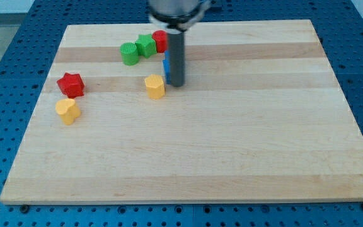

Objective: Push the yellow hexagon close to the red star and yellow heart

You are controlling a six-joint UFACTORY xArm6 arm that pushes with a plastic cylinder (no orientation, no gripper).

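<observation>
My tip (176,85): I see it resting on the board at the lower end of the dark rod, just to the view's right of the yellow hexagon, very close; I cannot tell whether it touches.
Fingers: my rod has none, so there is nothing released, clenched or grasping; it is a bare straight rod.
Yellow hexagon (155,86): it sits left of the board's centre line, in the upper half, well apart from the two blocks at the view's left.
Red star (70,84): I place it near the board's left edge, roughly level with the hexagon.
Yellow heart (68,111): it lies just below the red star, near it but apart.
Green blocks: one green block (130,54) and a second green block (146,45) sit side by side near the view's top, the first a cylinder, the second a star.
Red block (160,41): it is just right of the second green one, partly hidden behind my rod.
Blue block (166,66): only a sliver shows at the rod's left side; its shape is hidden.
Wooden board (244,145): pale, lying on a blue perforated table (17,38).
</observation>
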